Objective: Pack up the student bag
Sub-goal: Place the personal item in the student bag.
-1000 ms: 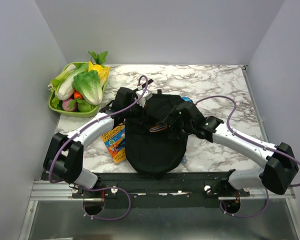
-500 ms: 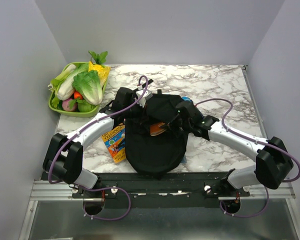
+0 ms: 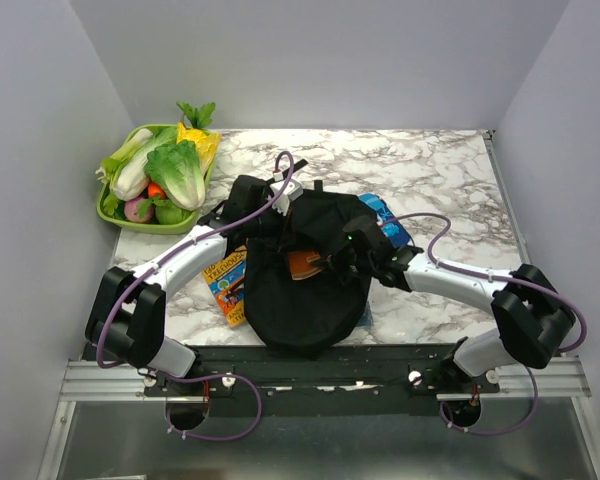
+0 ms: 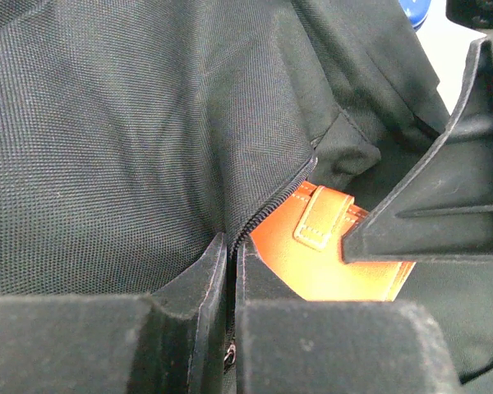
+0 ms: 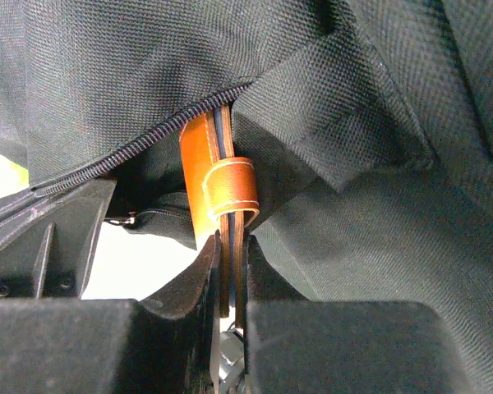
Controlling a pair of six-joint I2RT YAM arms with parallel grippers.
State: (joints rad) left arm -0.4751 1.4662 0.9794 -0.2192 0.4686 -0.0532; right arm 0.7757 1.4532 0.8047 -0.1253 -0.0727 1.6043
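Note:
The student bag [image 3: 305, 300], black and floppy, lies at the table's near middle with its zipper opening facing up. My left gripper [image 3: 278, 222] is shut on the fabric edge beside the zipper [image 4: 263, 215], holding the opening up. My right gripper [image 3: 332, 262] is shut on a flat orange leather case [image 3: 302, 264] with a stitched loop [image 5: 232, 187]. The case's far end sits in the bag's opening, under the zipper edge [image 5: 131, 148]. From the left wrist, the orange case [image 4: 329, 258] shows inside the gap, partly behind a right finger [image 4: 444, 205].
A blue patterned glasses case [image 3: 385, 218] lies right of the bag. A colourful book [image 3: 230, 285] pokes out from under the bag's left side. A green tray [image 3: 117, 216] of toy vegetables stands at the back left corner. Walls close in on three sides.
My right gripper has come down and shut on the orange case in the bag's opening, uncovering the blue glasses case. The left gripper has kept its hold.

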